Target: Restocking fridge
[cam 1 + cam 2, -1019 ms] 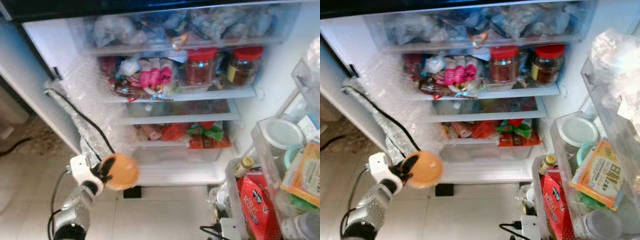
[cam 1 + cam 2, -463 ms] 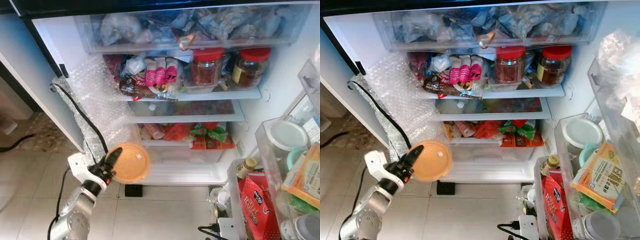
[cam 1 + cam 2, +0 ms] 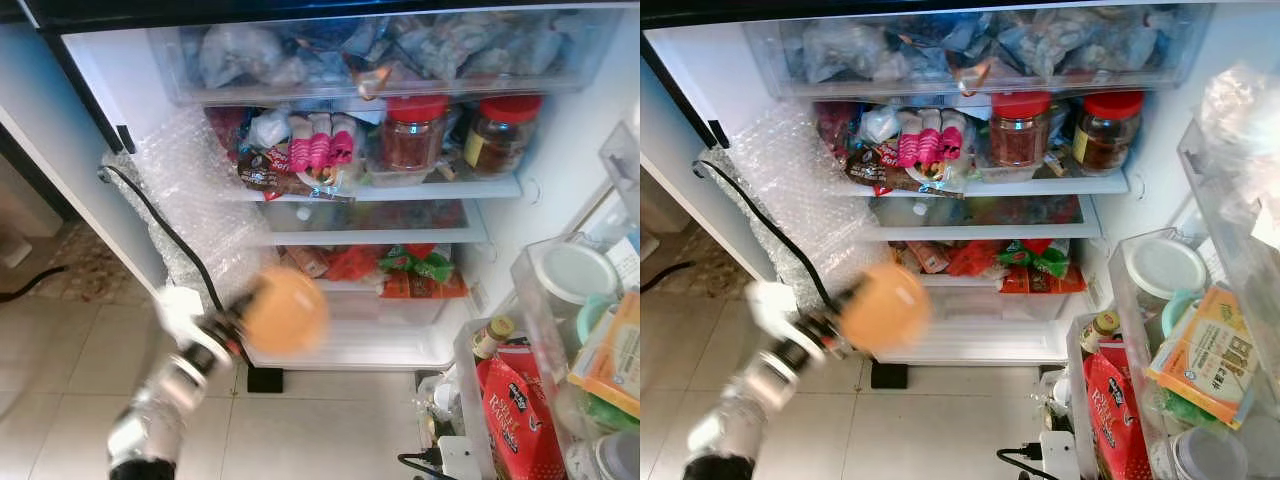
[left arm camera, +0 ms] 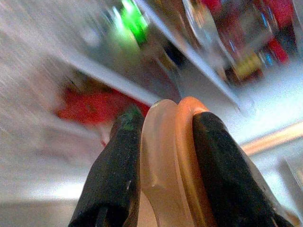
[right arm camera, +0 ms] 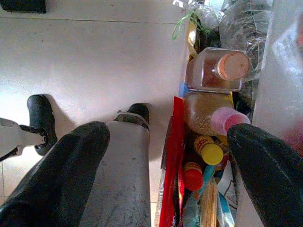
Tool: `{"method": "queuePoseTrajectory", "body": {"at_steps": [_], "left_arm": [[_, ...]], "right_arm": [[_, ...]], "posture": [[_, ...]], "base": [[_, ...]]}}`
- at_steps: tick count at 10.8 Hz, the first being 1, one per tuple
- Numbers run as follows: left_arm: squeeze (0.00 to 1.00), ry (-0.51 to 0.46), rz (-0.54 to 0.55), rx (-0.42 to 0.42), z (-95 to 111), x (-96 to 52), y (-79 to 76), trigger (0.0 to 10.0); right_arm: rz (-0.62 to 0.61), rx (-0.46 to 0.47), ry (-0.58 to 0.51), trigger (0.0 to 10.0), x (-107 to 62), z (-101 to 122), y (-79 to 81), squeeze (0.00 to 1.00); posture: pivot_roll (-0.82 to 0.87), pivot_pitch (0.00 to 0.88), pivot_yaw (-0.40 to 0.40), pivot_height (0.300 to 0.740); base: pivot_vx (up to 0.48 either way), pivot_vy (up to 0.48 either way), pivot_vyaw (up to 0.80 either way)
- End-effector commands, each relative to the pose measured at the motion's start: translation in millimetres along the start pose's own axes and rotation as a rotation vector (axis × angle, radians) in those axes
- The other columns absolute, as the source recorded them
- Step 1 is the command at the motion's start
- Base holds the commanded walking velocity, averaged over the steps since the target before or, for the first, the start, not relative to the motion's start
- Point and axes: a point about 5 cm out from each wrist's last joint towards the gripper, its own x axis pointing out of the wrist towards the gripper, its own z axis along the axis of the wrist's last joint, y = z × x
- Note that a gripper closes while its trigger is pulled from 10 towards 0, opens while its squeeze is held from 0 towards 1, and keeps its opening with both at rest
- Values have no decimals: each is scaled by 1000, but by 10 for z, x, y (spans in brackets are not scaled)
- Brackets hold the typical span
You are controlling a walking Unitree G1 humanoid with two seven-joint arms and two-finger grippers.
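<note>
Left wrist view | left gripper (image 4: 163, 142) jaws pinching orange lid (image 4: 173, 161) edgewise | right gripper (image 5: 163, 156) jaws spread wide, empty

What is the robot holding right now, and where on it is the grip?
The left gripper holds an orange lidded container, pinched across its rim. The right gripper is open, empty.

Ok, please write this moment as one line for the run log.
left gripper: shut on orange container, raised before open fridge | right gripper: open, idle | container not yet shelved
</note>
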Motion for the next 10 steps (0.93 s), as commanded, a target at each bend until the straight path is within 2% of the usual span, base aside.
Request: {"method": "queuePoseTrajectory", "body": {"at_steps": [1, 5, 6, 7, 8, 10], "left_arm": [[0, 53, -19, -19, -66, -74, 21, 10000], [0, 130, -114, -54, -171, -101, -22, 10000], [0, 127, -131, -68, -174, -85, -36, 10000], [0, 137, -134, -49, -177, -44, -38, 10000], [0, 129, -143, -48, -161, -14, -50, 10000], [0, 72, -85, -9, -93, 49, -5, 10000]], "right_arm": [[-4, 10, 30, 10000, -14, -99, -6, 0], [0, 15, 28, 10000, -12, -89, -4, 0], [0, 19, 26, 10000, -12, -85, -5, 0], [0, 22, 24, 10000, -11, -80, -2, 0], [0, 31, 20, 10000, -12, -79, -1, 0], [0, 26, 20, 10000, -12, -82, -3, 0]], "posture": [[-62, 117, 28, 740], [-53, 139, 27, 740], [-54, 143, 27, 740], [-58, 149, 29, 740], [-59, 154, 29, 740], [-59, 157, 29, 740]], "base": [[0, 0, 0], [0, 0, 0], [0, 0, 0], [0, 0, 0], [0, 0, 0], [0, 0, 0]]}}
